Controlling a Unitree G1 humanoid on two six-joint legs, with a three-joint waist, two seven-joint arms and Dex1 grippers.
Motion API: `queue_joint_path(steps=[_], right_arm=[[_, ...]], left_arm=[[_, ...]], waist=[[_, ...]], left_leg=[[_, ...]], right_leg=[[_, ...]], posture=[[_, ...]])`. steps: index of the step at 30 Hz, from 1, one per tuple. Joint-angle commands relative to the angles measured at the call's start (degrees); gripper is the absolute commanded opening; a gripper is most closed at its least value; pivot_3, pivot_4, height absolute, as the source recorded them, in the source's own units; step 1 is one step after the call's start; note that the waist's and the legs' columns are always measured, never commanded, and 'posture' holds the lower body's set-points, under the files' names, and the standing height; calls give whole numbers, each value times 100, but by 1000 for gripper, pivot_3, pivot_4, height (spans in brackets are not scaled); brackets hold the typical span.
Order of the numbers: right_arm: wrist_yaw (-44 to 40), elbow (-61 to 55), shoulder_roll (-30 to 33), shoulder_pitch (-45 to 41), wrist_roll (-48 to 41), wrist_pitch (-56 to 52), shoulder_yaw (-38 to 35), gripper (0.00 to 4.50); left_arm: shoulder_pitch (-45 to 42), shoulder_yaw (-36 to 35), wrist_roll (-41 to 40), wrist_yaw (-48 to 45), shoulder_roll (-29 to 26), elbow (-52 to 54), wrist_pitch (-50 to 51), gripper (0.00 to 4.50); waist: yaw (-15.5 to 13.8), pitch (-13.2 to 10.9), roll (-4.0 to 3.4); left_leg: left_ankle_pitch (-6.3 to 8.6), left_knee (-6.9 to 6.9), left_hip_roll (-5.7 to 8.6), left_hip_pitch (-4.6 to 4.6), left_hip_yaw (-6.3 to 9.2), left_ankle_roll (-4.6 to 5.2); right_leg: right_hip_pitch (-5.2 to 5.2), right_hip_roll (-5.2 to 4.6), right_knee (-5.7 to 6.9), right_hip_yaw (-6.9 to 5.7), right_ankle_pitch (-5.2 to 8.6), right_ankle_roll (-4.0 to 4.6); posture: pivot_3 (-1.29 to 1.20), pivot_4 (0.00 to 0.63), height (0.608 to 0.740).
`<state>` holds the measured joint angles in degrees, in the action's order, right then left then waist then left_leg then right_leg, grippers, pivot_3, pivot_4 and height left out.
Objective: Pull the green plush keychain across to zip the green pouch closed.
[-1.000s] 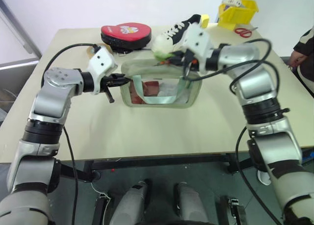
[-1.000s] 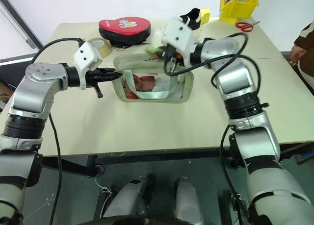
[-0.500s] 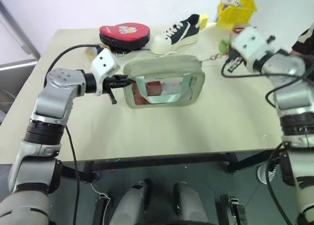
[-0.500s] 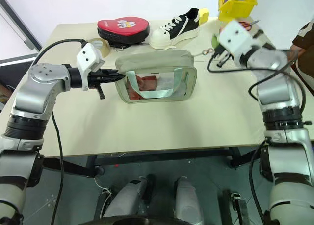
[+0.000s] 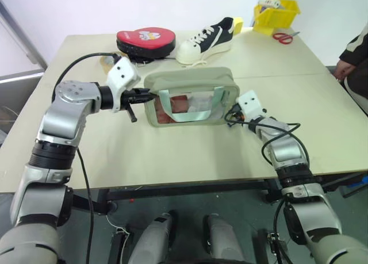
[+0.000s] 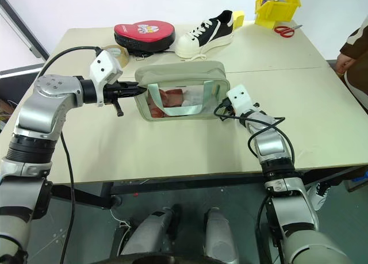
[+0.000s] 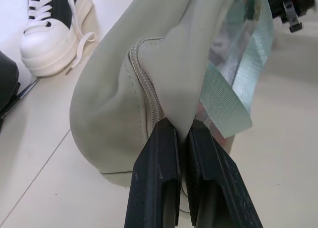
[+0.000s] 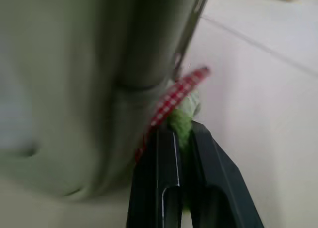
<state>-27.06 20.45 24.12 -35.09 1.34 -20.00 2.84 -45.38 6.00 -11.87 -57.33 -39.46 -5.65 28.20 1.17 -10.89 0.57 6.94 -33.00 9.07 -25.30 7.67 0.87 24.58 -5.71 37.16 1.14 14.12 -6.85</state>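
Left wrist view has the left gripper (image 7: 183,138) pinched tight on a fold of fabric at one end of the green pouch (image 5: 190,97), right next to where the zipper line curves round the corner. At the pouch's other end, the right gripper (image 8: 180,136) is clamped on the green plush keychain (image 8: 183,119), with a bit of red-and-white checked ribbon (image 8: 174,99) poking out just past its fingertips, against the pouch's side. From the head camera the right gripper sits low, by the pouch's lower corner. Pouch stands upright on the bench (image 5: 172,155) between the two grippers, clear window facing the robot. Beyond the pouch from both grippers are a white and black sneaker (image 5: 207,38) and a red oval pad (image 5: 147,39).
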Motion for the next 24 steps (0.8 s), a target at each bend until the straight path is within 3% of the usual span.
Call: queue_joint_path(steps=[1, 3, 6, 10, 12, 13, 15, 16, 20, 24], right_arm=[[-332, -275, 258, -29, -126, -216, -81, 41], [-524, -376, 590, -181, -166, -235, -221, 41], [-1069, -655, 1092, -375, -442, -352, -383, 1138], [-1986, -1101, 1903, -795, -898, -658, -632, 3133], [-2698, -1568, 2343, -1028, -1484, -1180, -782, 4295], [-2944, -1763, 2494, -1106, -1727, -1420, -819, 4500], [-3246, -2081, 2694, -1248, -2120, -1855, -877, 4500], [-3334, -2218, 2762, -1317, -2280, -2050, -905, 4500], [-3523, -2811, 2950, -1475, -2826, -2706, -968, 4500], [-3215, -3071, 2905, -1415, -2781, -2732, -934, 4500]], left_arm=[[50, -99, 25, 47, -98, 169, 31, 0], [62, -125, 47, 76, -117, 159, 3, 0], [45, -168, 53, 82, -145, 97, -52, 0], [-117, -270, -64, -93, -258, -123, -101, 1519], [-185, -368, -231, -425, -474, -185, -28, 2658], [-221, -416, -289, -534, -566, -248, -14, 3094], [-320, -531, -406, -687, -736, -402, 30, 4151], [-382, -606, -474, -743, -805, -476, 85, 4472], [-635, -946, -747, -871, -1034, -688, 382, 4472], [-613, -1079, -781, -608, -997, -547, 464, 4472]], waist=[[-3, 0, 0], [-11, 0, 0], [-17, -1, -2], [4, -2, -4], [5, -4, -4], [5, -4, -4], [2, -3, -2], [-4, -3, -1], [-7, -3, -1], [-26, -3, -1]], left_leg=[[0, 0, -1, 1, 0, 0], [0, 0, -1, 0, 0, 0], [0, -1, 1, -3, -2, 0], [1, 1, -2, -3, -2, 2], [1, 0, -2, -13, -1, 2], [2, 1, -2, -15, -1, 3], [6, 2, -3, -18, -1, 9], [8, 2, -5, -17, 0, 10], [9, 1, -4, -19, 1, 10], [10, 1, -2, -22, -1, 11]], right_leg=[[-1, 0, 0, 0, 0, 0], [-1, -1, 0, -2, 1, 1], [1, -13, -2, -2, 1, 2], [2, -15, -4, -4, 1, 0], [10, -17, -4, -5, 1, 0], [12, -17, -5, -5, 1, 0], [14, -18, -8, -7, 3, 0], [11, -18, -11, -7, 6, 4], [7, -25, -15, -8, 17, 22], [8, -30, -19, -6, 17, 23]], posture=[[0, 150, 740], [0, 150, 740], [0, 150, 740], [0, 150, 740], [0, 150, 740], [0, 150, 740], [0, 150, 740], [0, 150, 740], [0, 150, 740], [0, 150, 740]])
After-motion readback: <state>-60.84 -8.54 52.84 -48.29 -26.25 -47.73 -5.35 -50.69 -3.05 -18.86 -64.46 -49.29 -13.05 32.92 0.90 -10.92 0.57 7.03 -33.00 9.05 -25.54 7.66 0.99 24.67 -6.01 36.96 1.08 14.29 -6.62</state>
